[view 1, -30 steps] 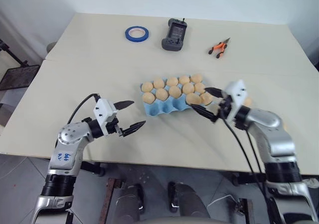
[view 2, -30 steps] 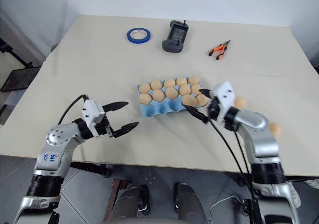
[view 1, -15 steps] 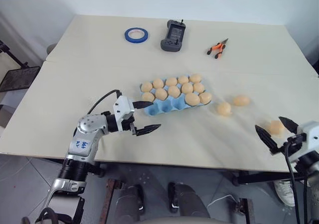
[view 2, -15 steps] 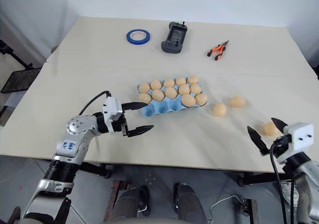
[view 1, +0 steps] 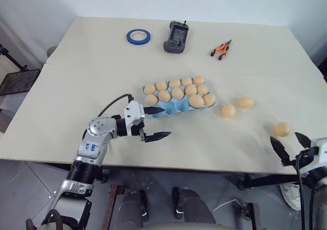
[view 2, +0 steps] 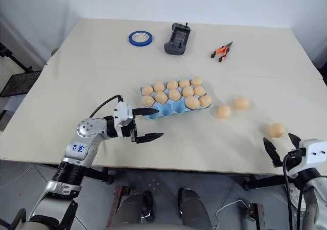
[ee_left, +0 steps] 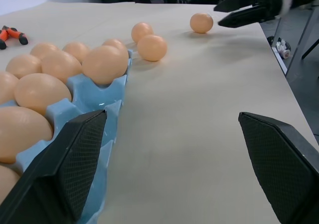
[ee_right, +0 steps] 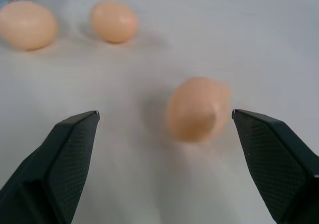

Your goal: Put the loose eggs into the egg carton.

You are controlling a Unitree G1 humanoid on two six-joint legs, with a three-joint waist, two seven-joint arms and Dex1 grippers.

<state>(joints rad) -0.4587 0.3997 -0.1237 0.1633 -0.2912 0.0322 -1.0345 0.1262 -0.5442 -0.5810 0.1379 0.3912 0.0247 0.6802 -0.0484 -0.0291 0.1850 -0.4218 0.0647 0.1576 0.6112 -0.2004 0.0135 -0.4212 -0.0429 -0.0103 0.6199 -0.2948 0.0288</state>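
The carton [view 1: 176, 107] lies mid-surface [view 1: 76, 87], its cups holding eggs. Three loose eggs rest right of the carton: one [view 1: 228, 110] nearest it, a second [view 1: 246, 101] just beyond, a third [view 1: 281, 129] well apart, near the surface's front right edge. The right tool [view 1: 289, 146], fingers wide and empty, points at the third egg without touching it. The left tool [view 1: 155, 122], also wide and empty, sits at the carton's near left corner. Behind the carton lie a tape ring [view 1: 139, 35], a remote [view 1: 175, 36] and pliers [view 1: 221, 49].
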